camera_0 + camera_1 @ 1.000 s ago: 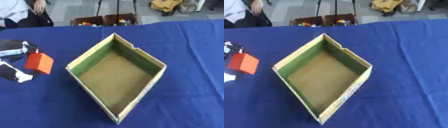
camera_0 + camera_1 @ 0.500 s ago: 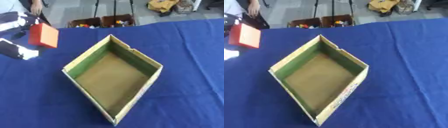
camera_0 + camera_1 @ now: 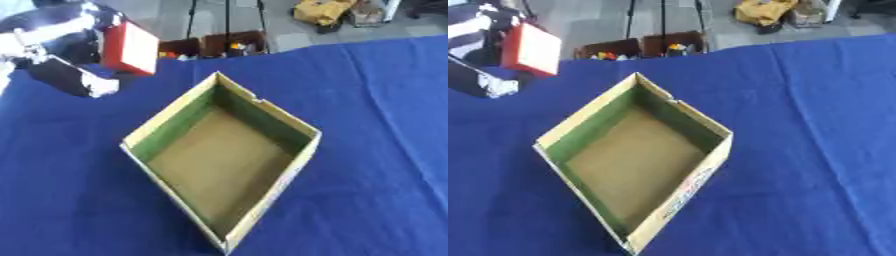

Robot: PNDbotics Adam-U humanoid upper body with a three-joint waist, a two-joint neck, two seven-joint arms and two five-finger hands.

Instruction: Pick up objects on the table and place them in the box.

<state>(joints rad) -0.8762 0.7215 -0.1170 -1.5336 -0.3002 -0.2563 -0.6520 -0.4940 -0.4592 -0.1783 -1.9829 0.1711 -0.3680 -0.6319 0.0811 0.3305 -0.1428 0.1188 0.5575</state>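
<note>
Left hand (image 3: pixel 61 47), toward 10 o'clock in the left eye view: body mostly black, with bright silver-white bands across the upper part and a pale metallic patch near the top edge. One dark, blocky finger (image 3: pixel 74 80) ends in a light grey tip. Outlines soft; screws, cables and markings cannot be made out. In the right eye view, the same hand shows black with white stripes.

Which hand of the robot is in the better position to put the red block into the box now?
The left. The left hand already holds the red block raised, up and to the left of the open cardboard box, which looks empty. The right hand shows in neither view.
</note>
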